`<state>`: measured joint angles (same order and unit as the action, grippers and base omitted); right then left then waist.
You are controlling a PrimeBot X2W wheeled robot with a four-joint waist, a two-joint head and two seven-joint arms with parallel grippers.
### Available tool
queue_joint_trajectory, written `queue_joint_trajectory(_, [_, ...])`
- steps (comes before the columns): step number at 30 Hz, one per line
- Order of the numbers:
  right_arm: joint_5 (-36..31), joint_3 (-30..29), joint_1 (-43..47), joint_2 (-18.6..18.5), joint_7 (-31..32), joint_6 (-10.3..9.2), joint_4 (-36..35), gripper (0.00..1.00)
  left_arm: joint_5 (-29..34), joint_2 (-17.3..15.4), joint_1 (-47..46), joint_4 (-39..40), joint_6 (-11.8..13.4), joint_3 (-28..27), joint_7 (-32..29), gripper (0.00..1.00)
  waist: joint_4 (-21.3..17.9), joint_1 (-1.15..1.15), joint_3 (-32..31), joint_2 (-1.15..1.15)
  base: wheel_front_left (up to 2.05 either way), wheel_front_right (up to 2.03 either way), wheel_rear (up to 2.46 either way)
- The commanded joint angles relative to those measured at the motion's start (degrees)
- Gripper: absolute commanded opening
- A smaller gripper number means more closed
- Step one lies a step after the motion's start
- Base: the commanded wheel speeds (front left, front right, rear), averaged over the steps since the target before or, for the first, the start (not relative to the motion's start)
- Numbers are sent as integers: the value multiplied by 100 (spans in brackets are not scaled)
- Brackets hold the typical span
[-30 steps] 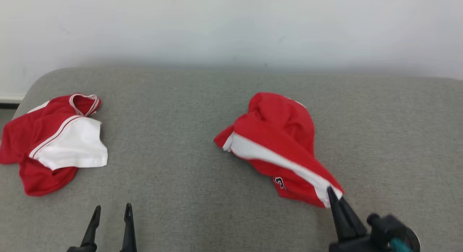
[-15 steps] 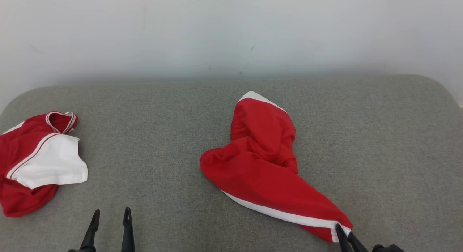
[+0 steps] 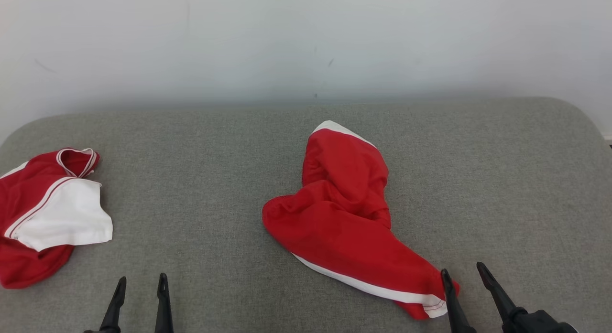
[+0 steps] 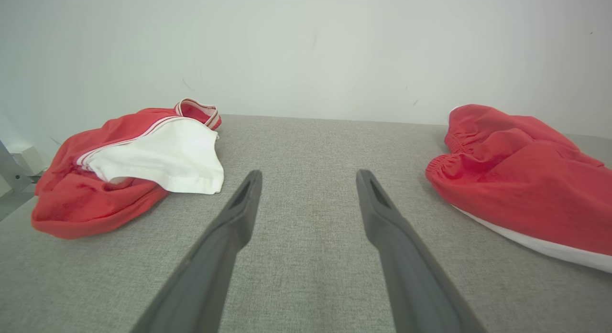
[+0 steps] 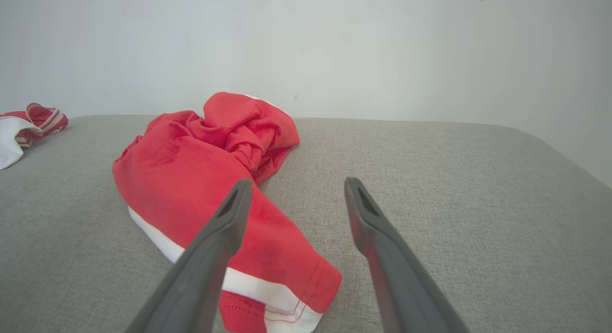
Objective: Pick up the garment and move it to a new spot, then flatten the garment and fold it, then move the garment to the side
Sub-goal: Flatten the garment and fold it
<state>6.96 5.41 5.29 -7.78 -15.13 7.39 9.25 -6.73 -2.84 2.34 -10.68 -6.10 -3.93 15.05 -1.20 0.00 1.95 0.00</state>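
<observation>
The garment (image 3: 344,228) lies right of centre on the desk (image 3: 215,142), its near corner seemingly touching the right gripper (image 3: 462,269); a shirt (image 3: 48,213) lies at the left edge, well apart.

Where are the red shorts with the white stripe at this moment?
In the head view the red shorts lie right of centre on the grey cushion, their hem beside the open right gripper; the red-and-white shirt lies far left.
</observation>
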Motion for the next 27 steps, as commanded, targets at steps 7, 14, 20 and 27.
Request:
queue_joint_trajectory(7, [-42,-202,-126,342,-4,19,-124,100,218,-39,-313,5,-99,110,18,100,-166,0,175,0,0,0,0])
queue_joint_trajectory(14, [20,-107,-310,486,-4,20,-64,100,206,-394,-1120,-452,-145,616,19,100,-580,0,442,0,0,0,0])
queue_joint_trajectory(20, [310,129,-510,491,-4,20,14,100,-172,-982,-2005,-1246,-130,1591,18,100,-962,0,688,0,0,0,0])
queue_joint_trajectory(27, [422,196,-694,493,-4,20,50,100,-623,-1434,-2882,-2406,-132,2434,18,100,-1311,0,878,0,0,0,0])
